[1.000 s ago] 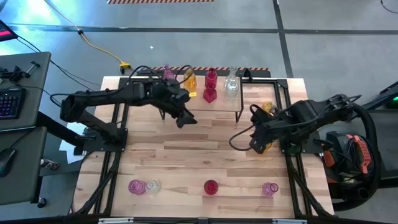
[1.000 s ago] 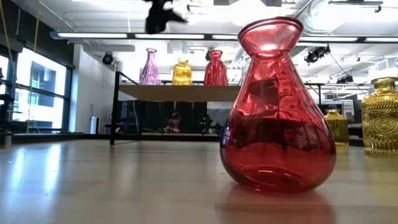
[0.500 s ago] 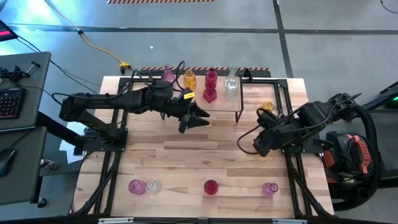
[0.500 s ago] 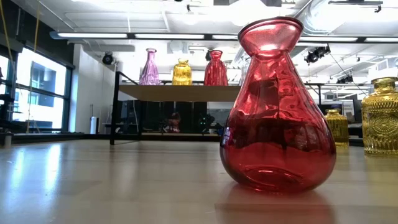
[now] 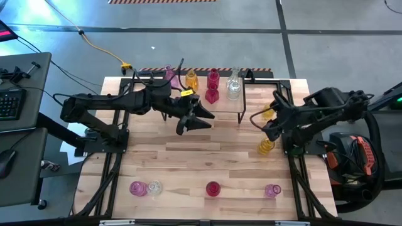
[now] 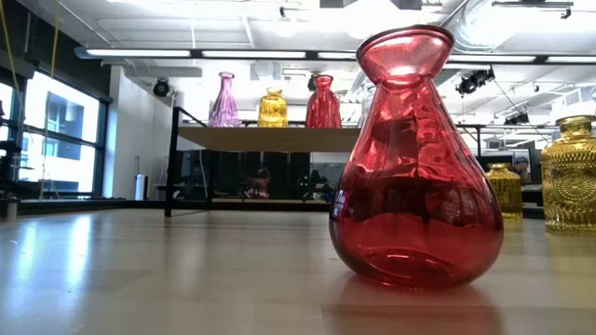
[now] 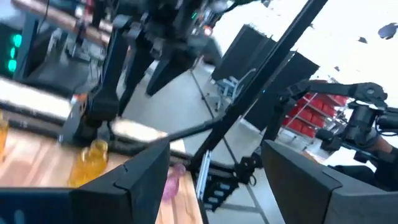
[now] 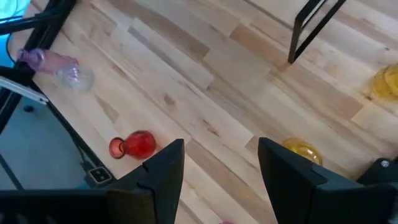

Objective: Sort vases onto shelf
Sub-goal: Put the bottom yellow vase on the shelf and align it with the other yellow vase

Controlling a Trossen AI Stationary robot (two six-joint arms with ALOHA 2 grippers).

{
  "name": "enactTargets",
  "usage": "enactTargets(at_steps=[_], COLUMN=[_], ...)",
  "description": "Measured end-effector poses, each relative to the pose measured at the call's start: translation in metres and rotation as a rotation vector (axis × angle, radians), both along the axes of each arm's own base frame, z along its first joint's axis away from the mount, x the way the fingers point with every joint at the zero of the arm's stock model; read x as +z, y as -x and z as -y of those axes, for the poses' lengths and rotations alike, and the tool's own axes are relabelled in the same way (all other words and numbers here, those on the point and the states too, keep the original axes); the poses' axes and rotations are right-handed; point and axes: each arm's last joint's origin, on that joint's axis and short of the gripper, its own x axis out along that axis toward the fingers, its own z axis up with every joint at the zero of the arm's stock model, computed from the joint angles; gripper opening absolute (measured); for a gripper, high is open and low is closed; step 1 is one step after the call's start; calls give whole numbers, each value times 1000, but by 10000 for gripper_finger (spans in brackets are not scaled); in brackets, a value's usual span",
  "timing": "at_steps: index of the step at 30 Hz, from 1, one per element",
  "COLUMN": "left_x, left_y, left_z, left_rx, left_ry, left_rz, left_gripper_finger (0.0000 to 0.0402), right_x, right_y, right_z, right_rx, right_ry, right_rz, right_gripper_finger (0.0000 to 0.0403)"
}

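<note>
L hand point(image 5: 202, 115) hangs over the tabletop point(image 5: 188, 157) just in front of the shelf point(image 5: 223, 105), fingers spread wide w/ nothing between them; its wrist view shows the room and a strip of tabletop w/ amber and pink glass past the two dark fingers. Right behind it, on the shelf top, stands a row of vases: pink point(image 5: 169, 73), amber point(image 5: 191, 80), red point(image 5: 213, 78), clear point(image 5: 233, 84), plus another red one point(image 5: 211, 95) closest to the hand. R hand point(image 5: 269, 129) sits off to the far side, by the shelf's end; fingers part-spread and empty in its wrist view, w/ an amber vase point(image 5: 266, 146) standing on the tabletop just beside it. Well away from both hands, along the near edge: pink point(image 5: 137, 188) and clear point(image 5: 154, 186) together, a red vase point(image 5: 213, 188), another pink point(image 5: 272, 189). All stand upright, long axis vertical, necks up. Prob. light, rigid, slick glass, easy to chip or tip; the bulb looks too wide for a sure grip, so take them at the narrow neck just under the flared lip, approach level, squeeze gently, set down w/o knocking neighbours.
</note>
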Motion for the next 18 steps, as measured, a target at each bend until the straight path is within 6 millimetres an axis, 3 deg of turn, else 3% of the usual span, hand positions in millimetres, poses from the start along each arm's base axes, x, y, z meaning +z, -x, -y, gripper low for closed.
enactTargets(at_steps=[2,5,9,18], left_x=[2,2,2,2], left_y=[0,0,0,0], left_z=[1,4,5,6], left_rx=[-4,-12,-17,-21], left_ry=[-22,-37,-37,-78], left_rz=[31,37,29,44], left_gripper_finger=[246,246,246,245], right_x=[-4,-26,-60,-111], right_y=[-1,4,17,49], right_z=[3,8,13,20], right_rx=[2,-6,-39,-191], right_ry=[13,15,-16,-105], right_rz=[-12,-95,-205,-316], right_gripper_finger=[185,185,185,185])
